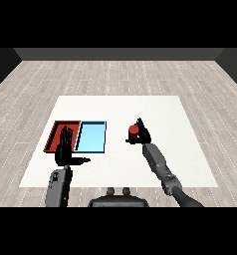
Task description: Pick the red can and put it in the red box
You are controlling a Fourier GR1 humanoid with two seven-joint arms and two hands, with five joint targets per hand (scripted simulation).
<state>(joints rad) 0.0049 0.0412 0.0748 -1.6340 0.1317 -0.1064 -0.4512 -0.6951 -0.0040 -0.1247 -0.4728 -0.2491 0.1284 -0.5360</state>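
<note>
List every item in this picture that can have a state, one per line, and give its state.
Small red cylindrical can: upright on the white table, right hand open beside it.
Shallow red tray: no can inside.
Shallow light blue tray: holds nothing.
Left hand: open, fingers straight over the red tray.

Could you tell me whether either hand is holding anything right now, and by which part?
The right hand is open beside the red can, not yet holding it; the left hand holds nothing, fingers straight.

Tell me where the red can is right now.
In the head view the red can sits right of centre on the white table, beside the right robot hand, well right of the light blue tray.
</note>
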